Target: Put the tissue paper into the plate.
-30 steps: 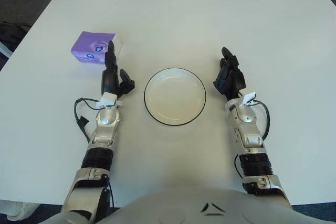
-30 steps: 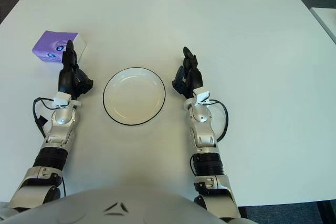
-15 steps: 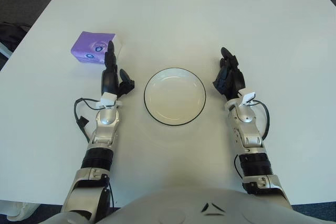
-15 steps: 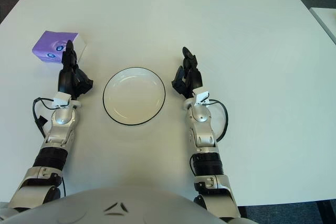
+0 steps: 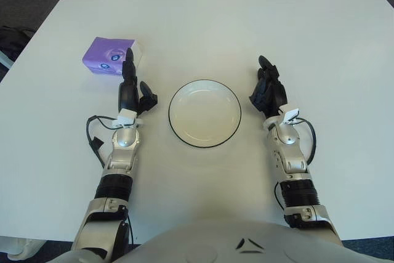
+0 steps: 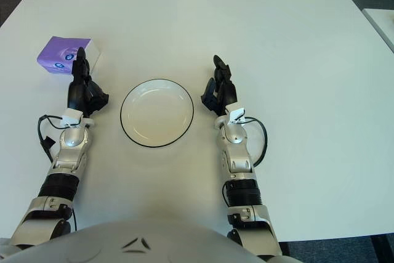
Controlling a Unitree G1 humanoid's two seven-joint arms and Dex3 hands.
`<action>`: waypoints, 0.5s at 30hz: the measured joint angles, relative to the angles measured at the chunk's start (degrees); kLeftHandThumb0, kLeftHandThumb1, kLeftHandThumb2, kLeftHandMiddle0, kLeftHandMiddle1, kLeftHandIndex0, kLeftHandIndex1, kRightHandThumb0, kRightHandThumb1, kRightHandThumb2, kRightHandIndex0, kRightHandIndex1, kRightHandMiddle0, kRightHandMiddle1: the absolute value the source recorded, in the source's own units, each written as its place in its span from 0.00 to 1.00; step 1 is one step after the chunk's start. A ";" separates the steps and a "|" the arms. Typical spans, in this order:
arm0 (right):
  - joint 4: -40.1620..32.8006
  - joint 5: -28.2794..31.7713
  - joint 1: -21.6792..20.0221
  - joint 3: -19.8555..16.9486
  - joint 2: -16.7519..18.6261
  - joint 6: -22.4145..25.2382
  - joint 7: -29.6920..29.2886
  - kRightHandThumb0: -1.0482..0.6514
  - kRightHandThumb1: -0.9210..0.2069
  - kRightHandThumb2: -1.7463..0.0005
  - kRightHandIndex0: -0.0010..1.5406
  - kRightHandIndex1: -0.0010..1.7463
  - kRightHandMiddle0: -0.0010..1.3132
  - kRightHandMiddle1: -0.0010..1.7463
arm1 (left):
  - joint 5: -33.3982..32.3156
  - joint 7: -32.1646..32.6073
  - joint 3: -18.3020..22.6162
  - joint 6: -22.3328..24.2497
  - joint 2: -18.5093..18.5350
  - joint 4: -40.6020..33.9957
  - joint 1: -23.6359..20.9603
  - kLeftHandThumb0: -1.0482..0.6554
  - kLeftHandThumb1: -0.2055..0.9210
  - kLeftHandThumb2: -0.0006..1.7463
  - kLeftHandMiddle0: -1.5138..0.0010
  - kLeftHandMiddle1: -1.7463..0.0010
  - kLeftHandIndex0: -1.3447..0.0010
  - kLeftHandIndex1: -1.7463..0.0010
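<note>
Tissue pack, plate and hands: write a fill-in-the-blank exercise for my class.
1. The tissue pack is coloured ____.
2. The plate holds ____.
3. The plate lies between the left hand and the ____ hand.
4. The hand nearest the tissue pack is the ____ one.

Missing words: purple; nothing; right; left

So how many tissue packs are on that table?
1. The purple tissue pack lies at the table's far left, just beyond the left hand, which holds nothing. None appear hidden.
</note>
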 measured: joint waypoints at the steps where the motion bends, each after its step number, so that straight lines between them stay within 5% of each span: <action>1: 0.05 0.00 -0.01 0.00 0.01 -0.04 -0.01 0.19 0.00 0.42 0.10 0.00 0.00 0.20 | 0.00 0.00 0.00 -0.03 0.01 -0.10 0.09 0.08 1.00 0.68 0.98 0.99 1.00 0.99; 15: 0.52 0.01 -0.13 0.17 0.15 -0.37 0.00 0.19 0.00 0.42 0.10 0.00 0.00 0.20 | 0.13 -0.89 -0.36 -1.15 0.22 -3.65 3.20 0.07 1.00 0.67 0.98 0.99 1.00 0.99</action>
